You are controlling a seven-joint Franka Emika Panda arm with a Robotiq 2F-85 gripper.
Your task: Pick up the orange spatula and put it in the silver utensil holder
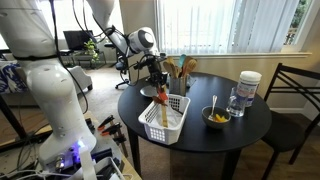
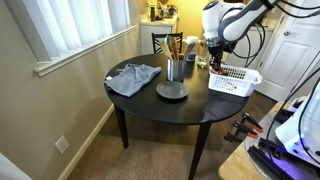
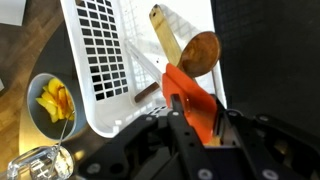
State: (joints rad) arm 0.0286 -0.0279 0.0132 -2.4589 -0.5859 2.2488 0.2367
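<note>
My gripper (image 3: 196, 116) is closing on the orange spatula (image 3: 188, 92) above the edge of the white slatted basket (image 3: 100, 60). In an exterior view the gripper (image 1: 158, 78) hangs over the basket's far end, with the spatula's whitish handle pointing down. The silver utensil holder (image 2: 176, 70) stands upright on the round table with brown wooden spoons (image 2: 175, 46) sticking out, just beside the gripper (image 2: 213, 60). It is not in the wrist view, where a brown spoon head (image 3: 200, 52) and a pale wooden stick (image 3: 164, 34) show in the basket.
On the dark round table (image 1: 250, 130) stand a small bowl with yellow food (image 1: 216, 118), a clear glass mug, a white tub with a white lid (image 1: 247, 90), a dark round plate (image 2: 171, 92) and a grey cloth (image 2: 133, 77). A chair (image 1: 295, 95) stands at the table.
</note>
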